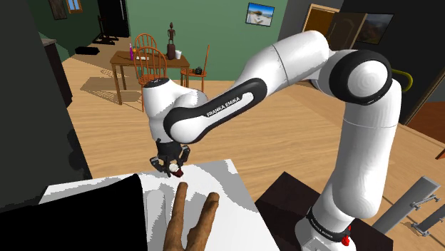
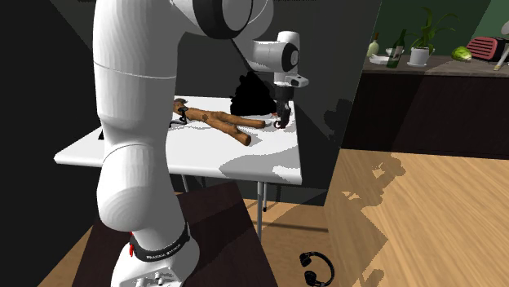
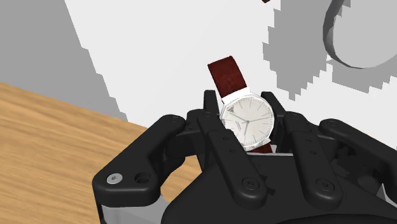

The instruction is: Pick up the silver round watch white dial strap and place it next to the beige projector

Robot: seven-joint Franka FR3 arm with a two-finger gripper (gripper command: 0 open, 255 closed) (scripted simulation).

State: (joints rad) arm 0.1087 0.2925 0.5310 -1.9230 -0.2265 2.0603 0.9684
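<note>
Watch [image 3: 249,121], round silver case, white dial, dark red strap, clamped between the two fingers of black claw [image 1: 171,162], near edge of white desk [image 1: 222,187], forked brown branch [image 1: 192,221] nearby.

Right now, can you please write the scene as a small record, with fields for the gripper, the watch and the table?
gripper: black, two fingers, shut on the watch
watch: silver round case, white dial, dark red strap; case clasped between the fingers
table: white top, below the gripper
on the table: brown forked wooden piece, apart from the gripper
watch height: cannot tell whether it is clear of the table
</note>
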